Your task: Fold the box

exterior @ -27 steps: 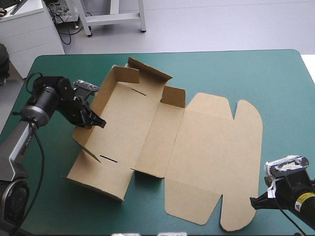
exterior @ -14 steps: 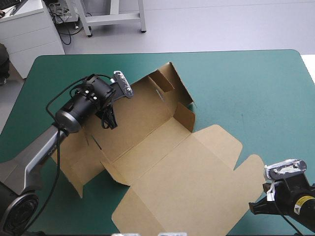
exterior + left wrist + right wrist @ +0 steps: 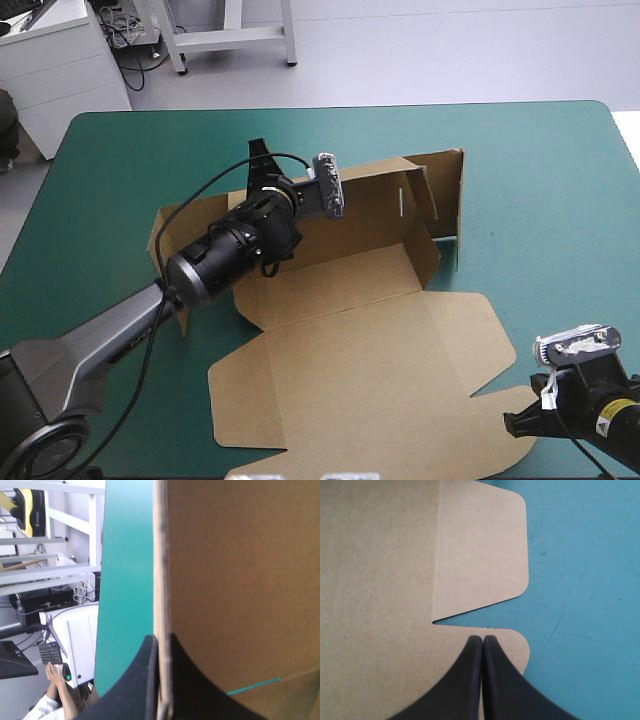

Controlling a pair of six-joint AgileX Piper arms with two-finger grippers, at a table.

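Matt brown board forms the box [image 3: 360, 340], its cut edge rough and fibrous; the teal-green cover [image 3: 540, 170] looks smooth, faintly scuffed; black fingers [image 3: 467, 680] appear smooth, plastic-like.

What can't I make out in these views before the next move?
- High view: the left arm covers part of the box and the spot where the left gripper pinches it.
- Left wrist view: brown board fills its right half, so the box's shape is unreadable.
- Right wrist view: the right gripper hides whether it touches the lid flap beneath.
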